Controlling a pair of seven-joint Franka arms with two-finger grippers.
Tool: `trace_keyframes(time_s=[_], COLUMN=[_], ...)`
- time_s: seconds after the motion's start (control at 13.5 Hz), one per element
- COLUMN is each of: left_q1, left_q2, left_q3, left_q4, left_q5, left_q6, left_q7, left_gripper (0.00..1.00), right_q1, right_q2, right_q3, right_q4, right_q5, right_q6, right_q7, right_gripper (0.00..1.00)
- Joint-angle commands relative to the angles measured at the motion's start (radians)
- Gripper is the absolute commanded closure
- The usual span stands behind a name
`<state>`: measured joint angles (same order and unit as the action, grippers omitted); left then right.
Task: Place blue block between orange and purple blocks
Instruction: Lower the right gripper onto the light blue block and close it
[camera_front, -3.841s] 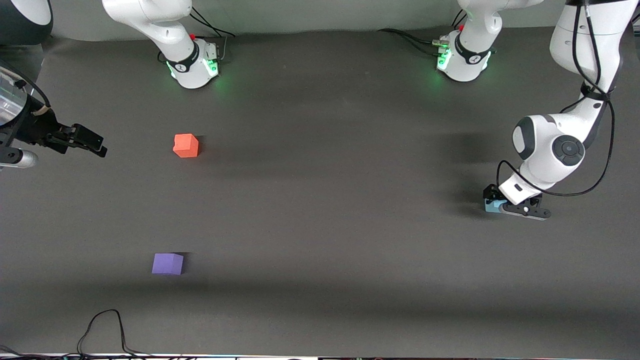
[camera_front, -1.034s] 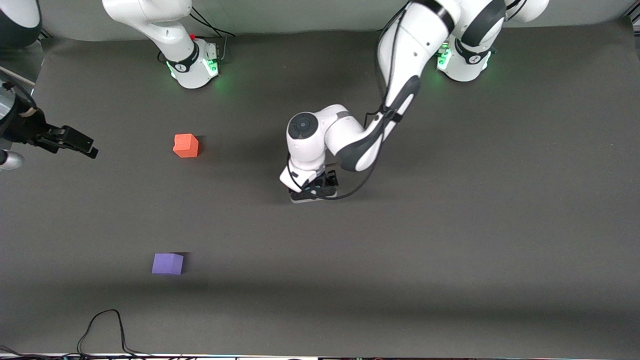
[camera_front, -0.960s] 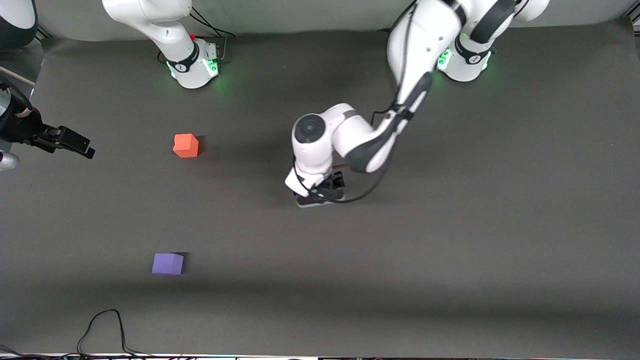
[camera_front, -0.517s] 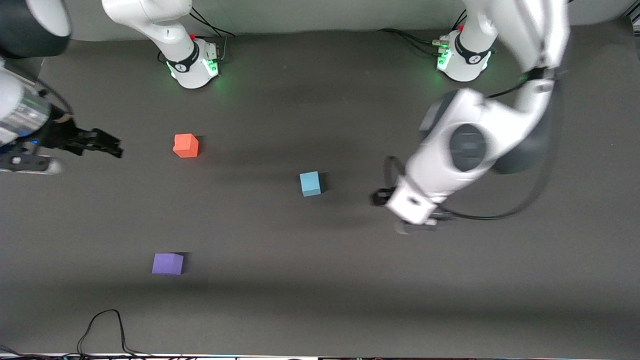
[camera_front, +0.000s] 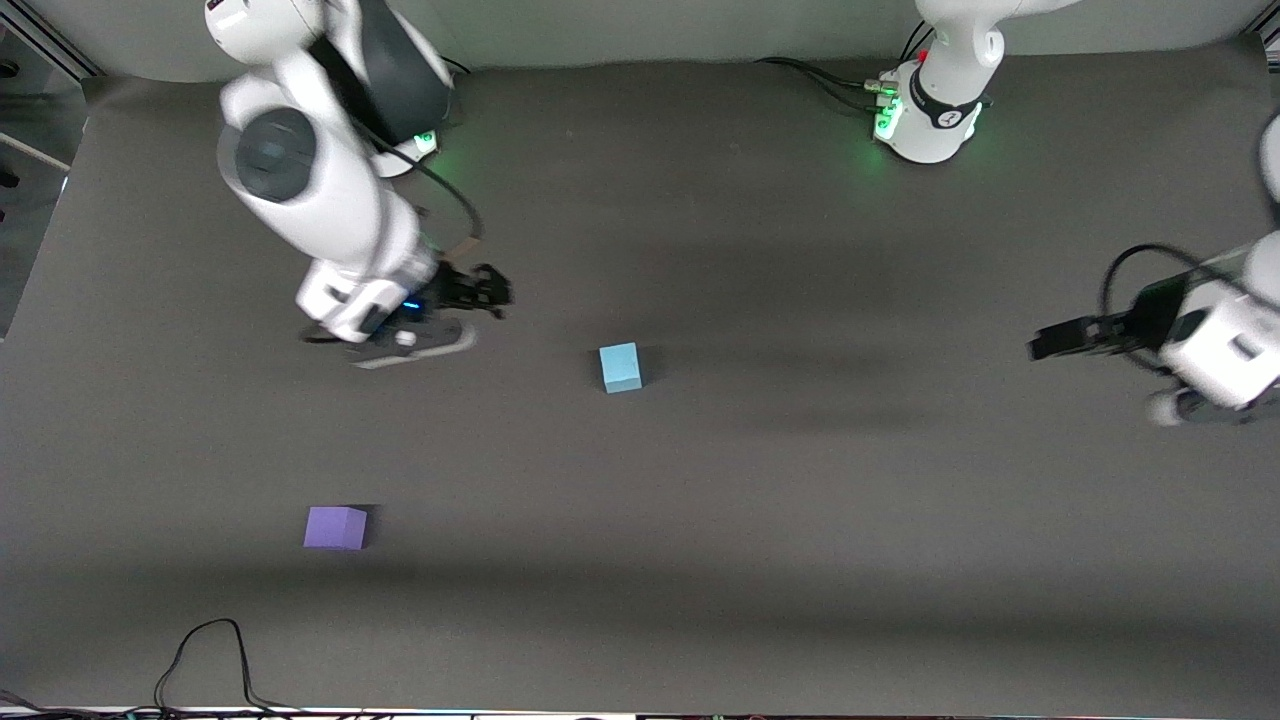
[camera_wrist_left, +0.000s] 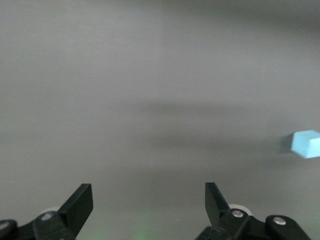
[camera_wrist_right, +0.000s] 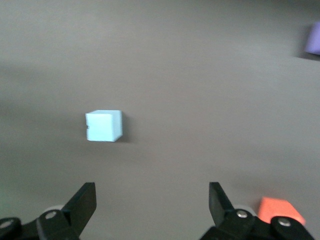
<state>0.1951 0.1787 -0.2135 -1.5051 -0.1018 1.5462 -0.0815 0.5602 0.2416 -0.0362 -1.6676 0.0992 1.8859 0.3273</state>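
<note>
The blue block (camera_front: 620, 367) sits alone mid-table, well off toward the left arm's end from the line joining the purple block (camera_front: 335, 527) and the orange block (camera_wrist_right: 281, 210), so I judge it a handover spot both of us can reach. My right gripper (camera_front: 478, 293) hangs wide and empty over the orange block, which it hides from the front camera, the blue one just ahead between my fingers' line of sight; my left gripper (camera_front: 1060, 340) is still moving up and back, spread and empty, well apart
</note>
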Motion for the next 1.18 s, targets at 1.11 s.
trace_keyframes(time_s=[1.11], left_q1=[-0.307], left_q2=[-0.134], left_q3=[0.304], left_q4=[-0.055], left_q5=[0.091], left_q6=[-0.017], left_q7=[0.068], left_gripper=[0.0], right_q1=[0.233], right_q2=[0.412], right_q3=[-0.025], right_q4=[-0.101], right_q5=[0.0], right_q6=[0.584], right_q7=[0.237], right_gripper=[0.0])
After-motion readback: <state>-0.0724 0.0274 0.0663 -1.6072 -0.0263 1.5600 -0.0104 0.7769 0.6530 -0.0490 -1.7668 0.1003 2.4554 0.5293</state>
